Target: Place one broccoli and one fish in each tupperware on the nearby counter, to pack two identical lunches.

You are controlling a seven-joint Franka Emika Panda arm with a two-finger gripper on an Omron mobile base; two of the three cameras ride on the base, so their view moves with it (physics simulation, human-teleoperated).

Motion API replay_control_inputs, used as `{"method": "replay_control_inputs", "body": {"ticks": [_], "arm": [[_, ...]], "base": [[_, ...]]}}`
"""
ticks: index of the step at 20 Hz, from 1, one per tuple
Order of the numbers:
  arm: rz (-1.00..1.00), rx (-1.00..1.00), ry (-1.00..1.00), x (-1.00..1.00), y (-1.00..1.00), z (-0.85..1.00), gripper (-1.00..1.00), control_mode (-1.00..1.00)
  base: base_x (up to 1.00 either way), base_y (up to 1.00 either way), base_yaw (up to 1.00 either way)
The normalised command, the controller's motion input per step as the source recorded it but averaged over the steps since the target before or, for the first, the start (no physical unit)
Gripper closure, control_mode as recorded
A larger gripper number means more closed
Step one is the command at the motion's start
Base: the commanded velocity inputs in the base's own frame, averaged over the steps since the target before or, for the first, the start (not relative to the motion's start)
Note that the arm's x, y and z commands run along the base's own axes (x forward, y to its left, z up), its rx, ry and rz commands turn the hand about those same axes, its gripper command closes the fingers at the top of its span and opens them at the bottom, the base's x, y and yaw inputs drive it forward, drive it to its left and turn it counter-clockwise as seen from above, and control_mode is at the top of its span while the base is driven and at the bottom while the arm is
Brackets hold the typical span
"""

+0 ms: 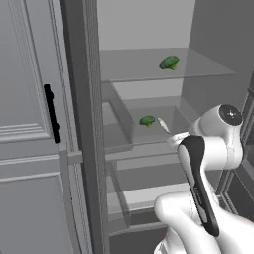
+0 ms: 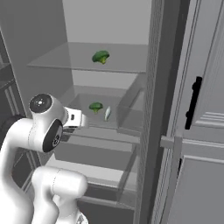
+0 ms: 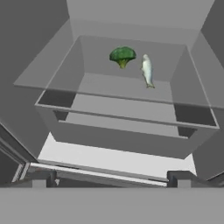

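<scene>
One broccoli [image 1: 169, 63] [image 2: 100, 56] sits on the upper glass shelf of an open fridge. A second broccoli [image 3: 122, 56] [image 1: 147, 120] [image 2: 96, 106] lies on the glass shelf one level down, above a clear drawer [image 3: 127, 120]. A pale silvery fish [image 3: 147, 70] [image 1: 163, 125] [image 2: 107, 113] lies just to its right. My gripper [image 3: 111, 180] is open and empty, its fingertips [image 3: 40, 179] wide apart, and it hangs in front of the drawer's front rim, short of the food. The tupperware and the counter are out of view.
A grey panelled door with a black handle [image 1: 51, 114] [image 2: 192, 103] stands beside the fridge opening. The fridge's side wall [image 1: 84, 124] [image 2: 153, 109] borders the shelves. More shelves and a white ledge [image 3: 113, 157] lie below the drawer.
</scene>
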Motion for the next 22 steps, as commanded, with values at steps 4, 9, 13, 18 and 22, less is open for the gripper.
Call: {"method": "replay_control_inputs", "body": {"ticks": [4,9,13,18,22], "arm": [[-0.03,-0.01,0.00,0.11,0.00,-0.09,-1.00,-1.00],[-0.07,-0.01,-0.05,0.72,-0.06,-0.35,-1.00,-1.00],[-0.03,0.00,-0.02,0.98,0.00,-0.28,-1.00,-1.00],[-0.06,0.02,0.06,0.98,0.01,-0.04,-1.00,-1.00],[-0.04,0.05,0.12,0.77,0.00,0.00,-1.00,-1.00]], "base": [[0.33,0.15,-0.08],[0.00,0.00,0.00],[0.00,0.00,0.00],[0.00,0.00,0.00],[0.00,0.00,0.00]]}}
